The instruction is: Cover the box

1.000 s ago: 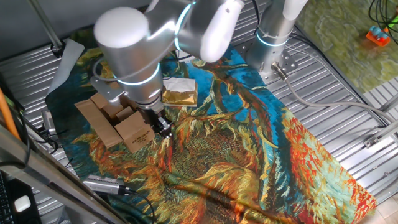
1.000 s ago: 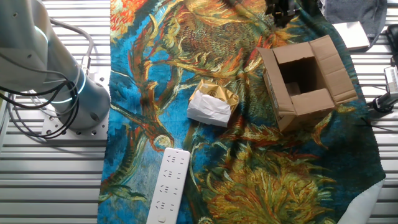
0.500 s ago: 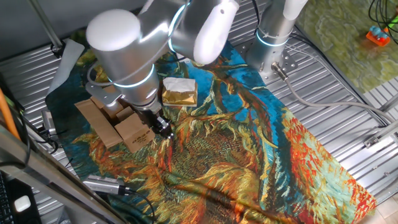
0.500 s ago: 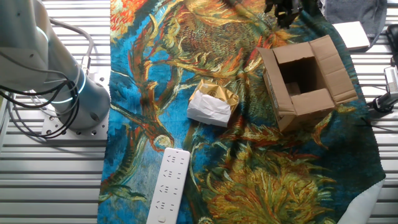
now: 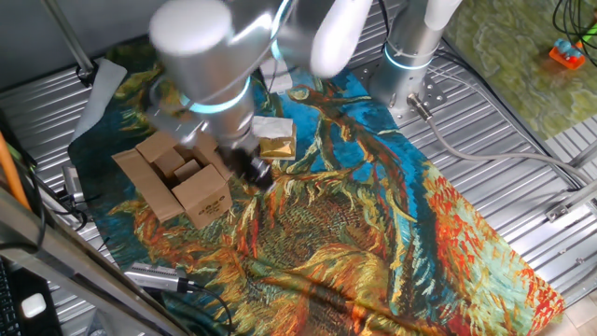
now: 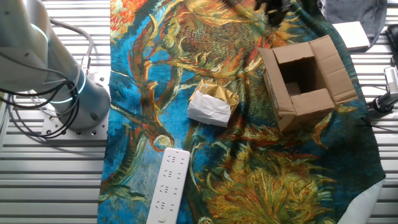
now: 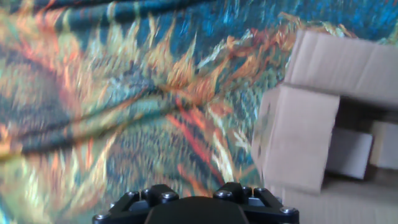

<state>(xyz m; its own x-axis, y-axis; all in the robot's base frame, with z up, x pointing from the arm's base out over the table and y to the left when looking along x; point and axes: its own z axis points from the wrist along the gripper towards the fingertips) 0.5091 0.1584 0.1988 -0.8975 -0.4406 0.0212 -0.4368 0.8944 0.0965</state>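
Note:
The box (image 5: 177,184) is a brown cardboard carton standing on the patterned cloth with its flaps open. It also shows in the other fixed view (image 6: 303,81) and at the right of the hand view (image 7: 311,134). Small cardboard blocks (image 5: 175,168) sit inside it. My gripper (image 5: 254,174) hangs blurred just right of the box's near corner, apart from it and holding nothing. In the other fixed view the gripper (image 6: 272,9) is at the top edge, beyond the box. The hand view shows the gripper's dark body (image 7: 196,210); the open fingers are at the bottom edge.
A gold-and-white packet (image 5: 274,138) lies on the cloth beside the box, also in the other fixed view (image 6: 213,104). A white power strip (image 6: 168,185) lies nearer the arm's base (image 6: 65,93). A grey tool (image 5: 159,276) lies at the cloth's front edge.
The arm has moved slightly: the gripper moved away from the box's front corner, toward the gold packet. The box and packet have not moved.

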